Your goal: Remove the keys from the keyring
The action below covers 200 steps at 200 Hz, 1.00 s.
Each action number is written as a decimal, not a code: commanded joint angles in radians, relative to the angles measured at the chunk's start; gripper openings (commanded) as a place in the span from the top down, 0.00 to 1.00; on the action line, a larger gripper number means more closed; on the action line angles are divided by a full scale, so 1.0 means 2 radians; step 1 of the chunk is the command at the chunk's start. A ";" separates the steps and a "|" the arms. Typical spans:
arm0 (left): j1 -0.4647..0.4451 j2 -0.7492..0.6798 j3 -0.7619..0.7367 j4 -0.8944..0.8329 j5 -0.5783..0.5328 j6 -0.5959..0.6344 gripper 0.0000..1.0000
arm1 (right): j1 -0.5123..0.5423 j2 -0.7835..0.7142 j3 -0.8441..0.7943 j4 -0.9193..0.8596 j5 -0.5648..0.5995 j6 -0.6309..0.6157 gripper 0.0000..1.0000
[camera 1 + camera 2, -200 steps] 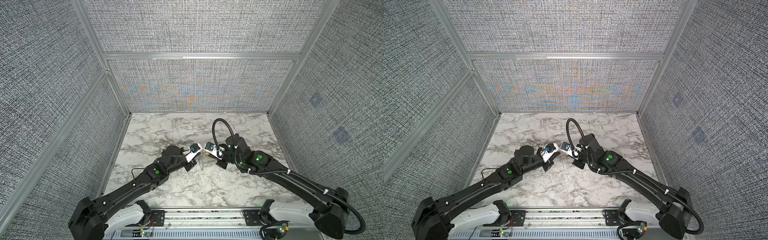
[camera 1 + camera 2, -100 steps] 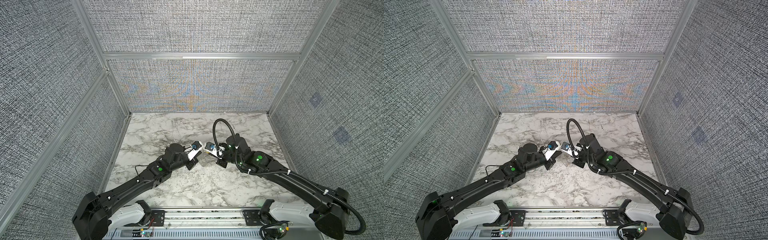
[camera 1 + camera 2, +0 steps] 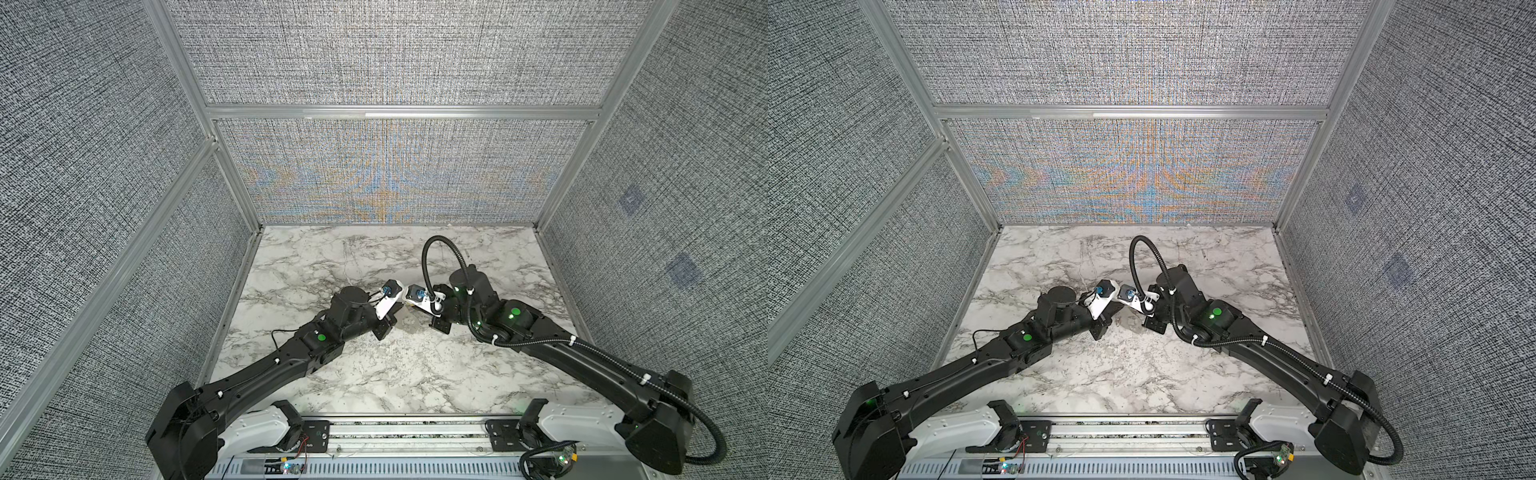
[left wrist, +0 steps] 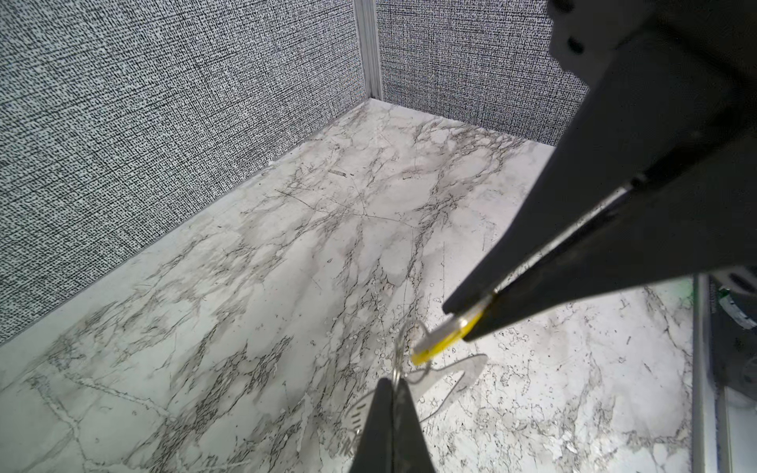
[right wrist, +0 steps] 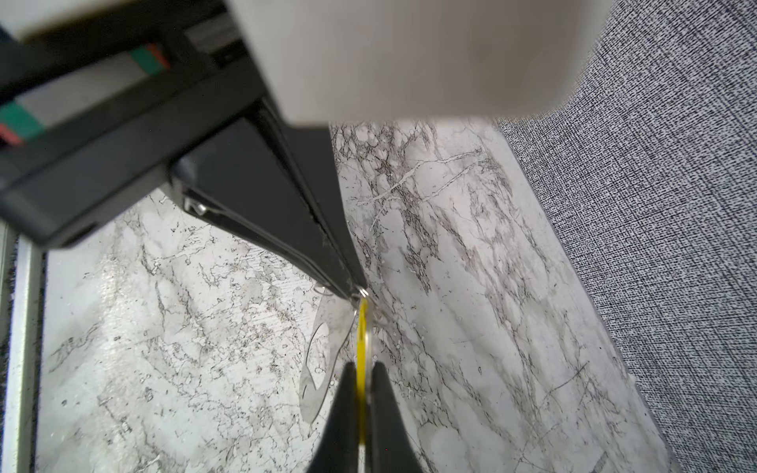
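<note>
My two grippers meet tip to tip low over the middle of the marble table (image 3: 374, 374). The left gripper (image 4: 392, 383) is shut on a thin wire ring (image 4: 399, 348) of the keyring. The keyring's flat pale-grey body (image 4: 458, 374) sits just below the ring, and shows in both top views (image 3: 409, 324) (image 3: 1131, 324). Whether it touches the marble I cannot tell. The right gripper (image 5: 361, 370) is shut on a key with a yellow tag (image 5: 362, 336), which still hangs on that wire ring. In the left wrist view the right gripper (image 4: 467, 323) pinches the yellow tag (image 4: 440, 343).
Grey fabric walls (image 3: 395, 174) close off the table at the back and both sides. A metal rail (image 3: 407, 432) with both arm bases runs along the front. The right arm's black cable (image 3: 440, 253) loops up behind the grippers.
The left arm has shifted slightly right and toward the back, closing up on the right gripper. The right arm has hardly moved. Both grips are unchanged.
</note>
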 commanded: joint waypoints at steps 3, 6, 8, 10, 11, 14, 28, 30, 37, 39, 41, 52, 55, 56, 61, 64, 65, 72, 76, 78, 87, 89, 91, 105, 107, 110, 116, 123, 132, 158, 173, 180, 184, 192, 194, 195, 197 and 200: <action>0.002 -0.007 -0.003 -0.024 -0.015 0.001 1.00 | -0.001 -0.008 0.000 0.007 -0.004 -0.012 1.00; 0.002 -0.008 -0.003 -0.024 -0.015 0.002 1.00 | -0.002 -0.009 -0.002 0.007 -0.003 -0.013 1.00; 0.002 -0.009 -0.003 -0.024 -0.016 0.003 1.00 | -0.003 -0.010 -0.003 0.006 -0.003 -0.013 1.00; 0.003 -0.010 -0.004 -0.024 -0.015 0.004 1.00 | -0.003 -0.011 -0.004 0.004 -0.003 -0.012 1.00; 0.002 -0.011 -0.004 -0.024 -0.015 0.004 1.00 | -0.003 -0.012 -0.004 0.004 -0.003 -0.012 1.00; 0.002 -0.012 -0.004 -0.024 -0.013 0.006 1.00 | -0.006 -0.012 -0.006 0.002 -0.004 -0.012 1.00; 0.002 -0.019 -0.009 -0.019 -0.010 0.009 1.00 | -0.009 -0.015 -0.011 -0.006 -0.001 -0.010 1.00; 0.002 -0.019 -0.008 -0.018 -0.009 0.010 1.00 | -0.010 -0.015 -0.011 -0.006 -0.001 -0.009 1.00; 0.003 -0.021 -0.009 -0.018 -0.002 0.014 1.00 | -0.013 -0.016 -0.012 -0.008 -0.002 -0.007 1.00; 0.002 -0.021 -0.009 -0.018 0.000 0.015 1.00 | -0.013 -0.016 -0.013 -0.008 -0.002 -0.007 1.00; 0.002 -0.021 -0.009 -0.018 0.001 0.016 1.00 | -0.014 -0.016 -0.014 -0.008 -0.002 -0.006 1.00; 0.002 -0.023 -0.011 -0.016 0.007 0.016 1.00 | -0.018 -0.017 -0.016 -0.011 -0.007 -0.004 1.00; 0.003 -0.024 -0.011 -0.015 0.008 0.017 1.00 | -0.019 -0.017 -0.016 -0.012 -0.009 -0.004 1.00; 0.003 -0.024 -0.011 -0.015 0.009 0.017 1.00 | -0.019 -0.017 -0.017 -0.011 -0.010 -0.004 1.00; 0.002 -0.025 -0.012 -0.014 0.013 0.019 1.00 | -0.019 -0.017 -0.018 -0.013 -0.012 -0.006 1.00; 0.002 -0.025 -0.012 -0.013 0.013 0.020 1.00 | -0.020 -0.018 -0.019 -0.014 -0.013 -0.007 1.00; 0.002 -0.025 -0.012 -0.013 0.014 0.020 1.00 | -0.020 -0.018 -0.020 -0.014 -0.014 -0.008 1.00; 0.002 -0.027 -0.014 -0.010 0.015 0.020 1.00 | -0.021 -0.019 -0.021 -0.016 -0.014 -0.011 1.00; 0.002 -0.028 -0.014 -0.010 0.016 0.020 1.00 | -0.022 -0.019 -0.023 -0.017 -0.014 -0.013 1.00; 0.002 -0.028 -0.014 -0.010 0.016 0.020 1.00 | -0.022 -0.019 -0.024 -0.017 -0.015 -0.014 1.00; 0.002 -0.030 -0.015 -0.009 0.018 0.021 1.00 | -0.024 -0.020 -0.025 -0.018 -0.016 -0.017 1.00; 0.002 -0.030 -0.014 -0.009 0.018 0.021 1.00 | -0.025 -0.020 -0.026 -0.018 -0.017 -0.018 1.00; 0.002 -0.029 -0.015 -0.008 0.019 0.021 1.00 | -0.024 -0.020 -0.026 -0.019 -0.017 -0.019 1.00; 0.002 -0.030 -0.016 -0.006 0.024 0.022 1.00 | -0.025 -0.021 -0.028 -0.019 -0.021 -0.025 1.00; 0.002 -0.030 -0.015 -0.006 0.024 0.022 1.00 | -0.025 -0.021 -0.028 -0.018 -0.022 -0.026 1.00; 0.002 -0.030 -0.016 -0.005 0.025 0.022 1.00 | -0.025 -0.021 -0.029 -0.018 -0.024 -0.026 1.00; 0.002 -0.030 -0.016 -0.003 0.027 0.022 1.00 | -0.025 -0.020 -0.029 -0.018 -0.028 -0.029 1.00; 0.002 -0.030 -0.016 -0.001 0.030 0.022 1.00 | -0.025 -0.020 -0.029 -0.018 -0.031 -0.031 1.00; 0.002 -0.031 -0.018 0.002 0.033 0.022 1.00 | -0.025 -0.020 -0.031 -0.017 -0.032 -0.033 1.00; 0.002 -0.032 -0.019 0.005 0.039 0.022 1.00 | -0.025 -0.016 -0.029 -0.017 -0.035 -0.035 1.00; 0.002 -0.031 -0.020 0.006 0.043 0.024 1.00 | -0.025 -0.015 -0.027 -0.014 -0.036 -0.035 1.00; 0.002 -0.031 -0.021 0.008 0.045 0.025 1.00 | -0.025 -0.014 -0.026 -0.013 -0.036 -0.035 1.00; 0.002 -0.031 -0.021 0.009 0.045 0.023 1.00 | -0.024 -0.014 -0.025 -0.012 -0.036 -0.036 1.00; 0.002 -0.030 -0.022 0.009 0.045 0.023 1.00 | -0.025 -0.013 -0.024 -0.011 -0.036 -0.036 1.00; 0.002 -0.029 -0.021 0.009 0.045 0.023 1.00 | -0.025 -0.013 -0.023 -0.010 -0.036 -0.036 1.00; 0.002 -0.029 -0.021 0.009 0.045 0.022 1.00 | -0.025 -0.012 -0.023 -0.010 -0.036 -0.036 1.00; 0.002 -0.028 -0.021 0.009 0.045 0.022 1.00 | -0.025 -0.011 -0.023 -0.010 -0.037 -0.037 1.00; 0.002 -0.027 -0.021 0.009 0.045 0.021 1.00 | -0.025 -0.011 -0.023 -0.010 -0.037 -0.038 1.00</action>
